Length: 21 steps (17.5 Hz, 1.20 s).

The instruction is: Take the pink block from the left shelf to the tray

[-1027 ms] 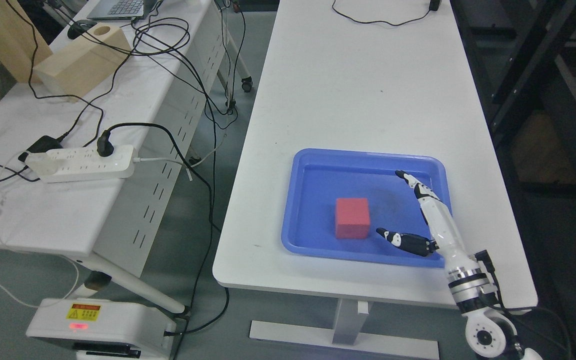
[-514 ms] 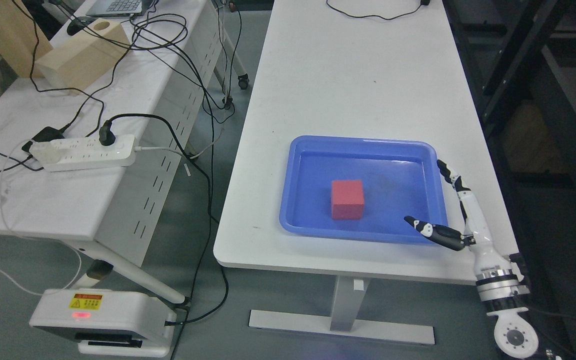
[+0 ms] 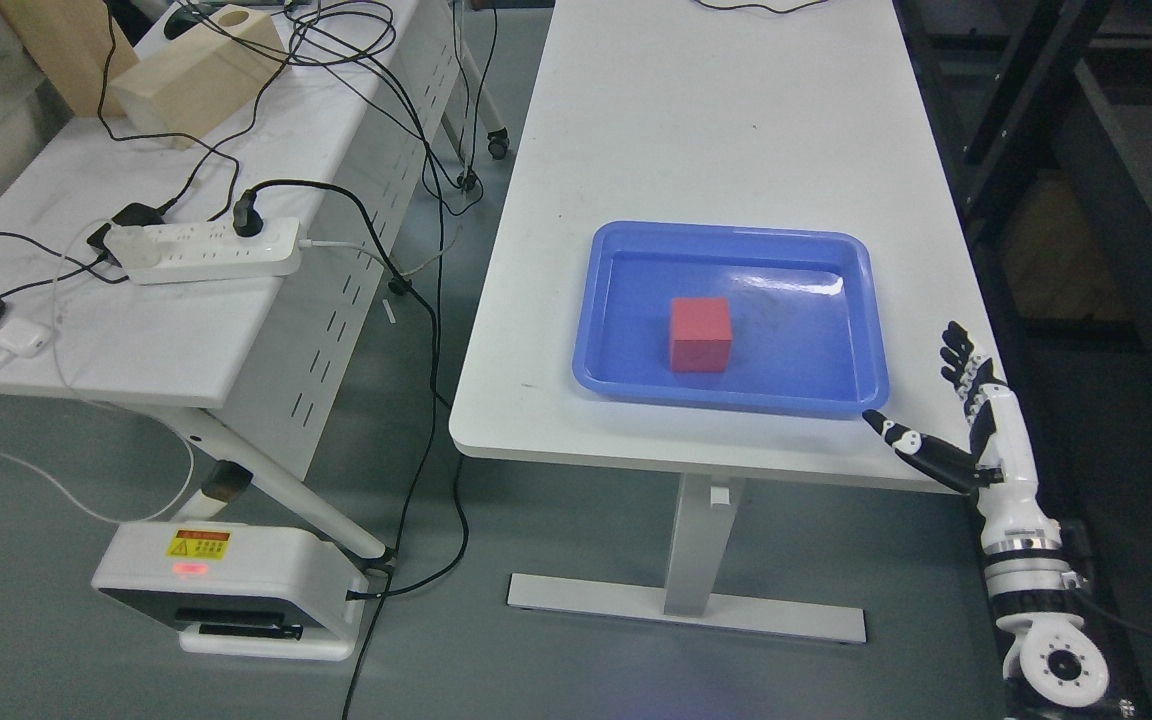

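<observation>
While the block (image 3: 701, 335) sits in the tray (image 3: 841, 395) — well left of it — the right hand (image 3: 956, 420) hangs empty, fingers spread.

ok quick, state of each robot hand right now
Left robot hand: not in view.
Right robot hand: open, fingers spread, holding nothing, off the tray's lower right corner; pink block lies in the tray.
</observation>
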Tool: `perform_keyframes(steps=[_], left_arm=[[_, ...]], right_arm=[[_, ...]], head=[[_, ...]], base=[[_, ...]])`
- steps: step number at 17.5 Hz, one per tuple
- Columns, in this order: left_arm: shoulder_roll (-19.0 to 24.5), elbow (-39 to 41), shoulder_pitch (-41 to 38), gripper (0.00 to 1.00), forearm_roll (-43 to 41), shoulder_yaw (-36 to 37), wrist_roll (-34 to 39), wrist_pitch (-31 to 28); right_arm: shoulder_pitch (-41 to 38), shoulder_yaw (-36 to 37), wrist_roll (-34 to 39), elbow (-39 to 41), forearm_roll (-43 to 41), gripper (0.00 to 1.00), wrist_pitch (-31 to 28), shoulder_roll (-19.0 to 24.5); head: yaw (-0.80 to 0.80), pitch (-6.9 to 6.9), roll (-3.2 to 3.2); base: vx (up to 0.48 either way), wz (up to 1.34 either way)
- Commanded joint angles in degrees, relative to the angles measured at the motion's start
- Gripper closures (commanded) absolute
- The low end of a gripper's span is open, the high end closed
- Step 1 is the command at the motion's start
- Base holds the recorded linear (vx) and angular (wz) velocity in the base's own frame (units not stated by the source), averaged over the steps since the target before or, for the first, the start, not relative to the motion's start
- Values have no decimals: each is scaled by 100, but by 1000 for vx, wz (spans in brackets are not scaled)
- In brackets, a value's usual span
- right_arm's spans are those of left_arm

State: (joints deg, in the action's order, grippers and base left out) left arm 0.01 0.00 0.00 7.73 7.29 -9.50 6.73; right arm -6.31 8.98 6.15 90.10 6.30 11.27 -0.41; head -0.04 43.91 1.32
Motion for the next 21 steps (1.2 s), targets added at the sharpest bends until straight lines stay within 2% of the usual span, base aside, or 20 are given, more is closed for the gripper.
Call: perform_keyframes(steps=[1,9,15,18,21], left_arm=[[99,100,-114,0,0,1,1,4],[99,100,-114,0,0,1,1,4],[99,100,-114,0,0,1,1,4],[99,100,-114,0,0,1,1,4],[99,100,-114,0,0,1,1,4]], right_arm=[[-28,-343,35,-1,-1175,1,-178,-59],[-212,-379,53,7,-1307,0,164,-59],[-221,-528,219,-10,-1000,1,-178,-59],[-248,-740,466,-1,-412,1,-310,-59],[-257,-705,457,-1,-1031,0,-65,-59]], head=[[0,0,0],[0,0,0],[0,0,0],[0,0,0],[0,0,0]], base=[[-139,93],[-110,1],[-38,-101],[-1,-14],[6,15]])
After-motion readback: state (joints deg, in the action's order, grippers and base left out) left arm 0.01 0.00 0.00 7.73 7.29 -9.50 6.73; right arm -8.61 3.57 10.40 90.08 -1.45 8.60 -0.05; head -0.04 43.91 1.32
